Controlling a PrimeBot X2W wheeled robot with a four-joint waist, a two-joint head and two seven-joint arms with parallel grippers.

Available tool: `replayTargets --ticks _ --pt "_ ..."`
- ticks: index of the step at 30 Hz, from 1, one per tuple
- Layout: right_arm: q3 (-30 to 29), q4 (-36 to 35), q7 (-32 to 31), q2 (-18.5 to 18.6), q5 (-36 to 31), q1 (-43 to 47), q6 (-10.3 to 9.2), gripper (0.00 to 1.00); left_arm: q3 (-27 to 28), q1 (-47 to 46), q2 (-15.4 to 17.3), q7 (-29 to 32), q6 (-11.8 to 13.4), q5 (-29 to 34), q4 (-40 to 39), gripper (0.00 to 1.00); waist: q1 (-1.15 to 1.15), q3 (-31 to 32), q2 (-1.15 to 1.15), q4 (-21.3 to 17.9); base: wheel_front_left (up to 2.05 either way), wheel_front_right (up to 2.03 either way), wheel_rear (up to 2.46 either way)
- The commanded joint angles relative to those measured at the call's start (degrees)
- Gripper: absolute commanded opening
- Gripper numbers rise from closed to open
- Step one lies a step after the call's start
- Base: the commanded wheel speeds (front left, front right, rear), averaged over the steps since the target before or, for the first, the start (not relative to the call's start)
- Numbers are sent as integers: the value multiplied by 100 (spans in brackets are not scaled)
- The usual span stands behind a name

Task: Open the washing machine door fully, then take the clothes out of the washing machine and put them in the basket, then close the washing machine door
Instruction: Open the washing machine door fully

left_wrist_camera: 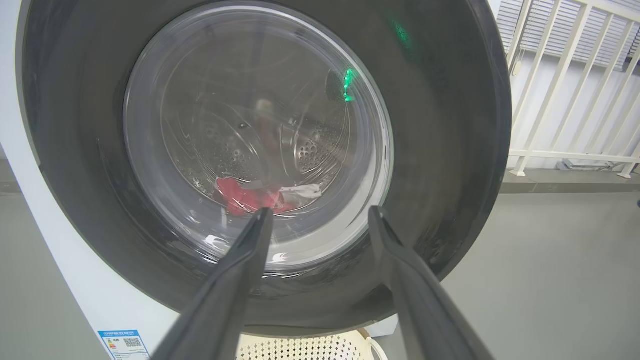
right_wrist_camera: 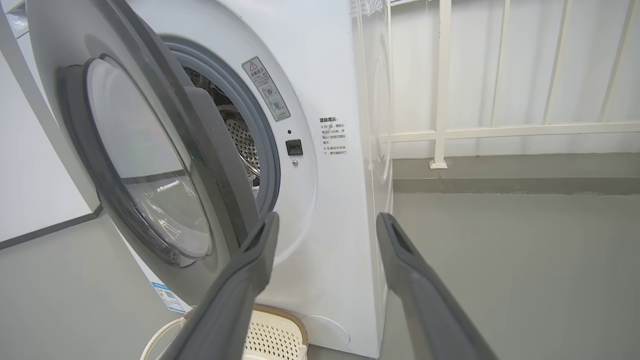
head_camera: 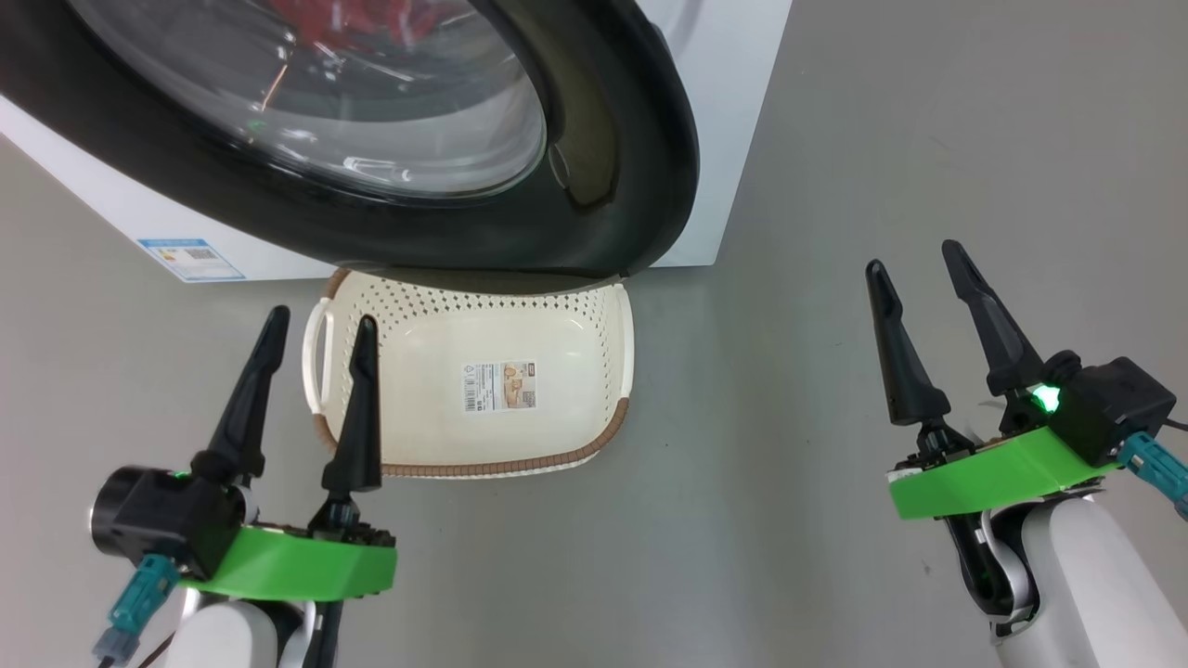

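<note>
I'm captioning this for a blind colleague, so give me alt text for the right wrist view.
A white washing machine stands with its round door partly open, steel drum showing in the gap. The right gripper, empty, rises in the foreground with its two dark fingers apart; a cream perforated basket sits below the door.

Empty basket (head_camera: 557, 408) beneath washing machine door (head_camera: 640, 158)

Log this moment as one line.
round black-rimmed glass door ajar; red clothes in drum; cream perforated basket empty; left gripper, right gripper open
</note>
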State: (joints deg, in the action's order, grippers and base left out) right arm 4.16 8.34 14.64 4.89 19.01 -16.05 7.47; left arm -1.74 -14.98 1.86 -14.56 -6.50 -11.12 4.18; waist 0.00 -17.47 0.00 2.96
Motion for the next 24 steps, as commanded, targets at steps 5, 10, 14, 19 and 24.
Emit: replayTargets --ticks 5,10,14,19,24 --pt "84 -122 36 -27 -63 94 2 100 158 70 102 -44 51 3 -118 100 0 -7 0 7 0 0 0" --pt "65 -103 36 -42 34 91 2 100 152 50 102 -44 47 0 -106 100 0 -20 0 14 0 0 0" --pt "76 -94 36 -50 47 61 2 100 154 45 102 -44 46 -3 -92 100 0 -20 0 16 0 0 0" --pt "269 15 36 -59 148 -75 2 0 174 38 102 -44 48 9 -92 100 0 -28 0 -2 0 0 0" --pt "527 398 36 -100 800 -458 2 0 160 7 102 -44 59 -3 -83 100 0 -56 0 -5 0 0 0"
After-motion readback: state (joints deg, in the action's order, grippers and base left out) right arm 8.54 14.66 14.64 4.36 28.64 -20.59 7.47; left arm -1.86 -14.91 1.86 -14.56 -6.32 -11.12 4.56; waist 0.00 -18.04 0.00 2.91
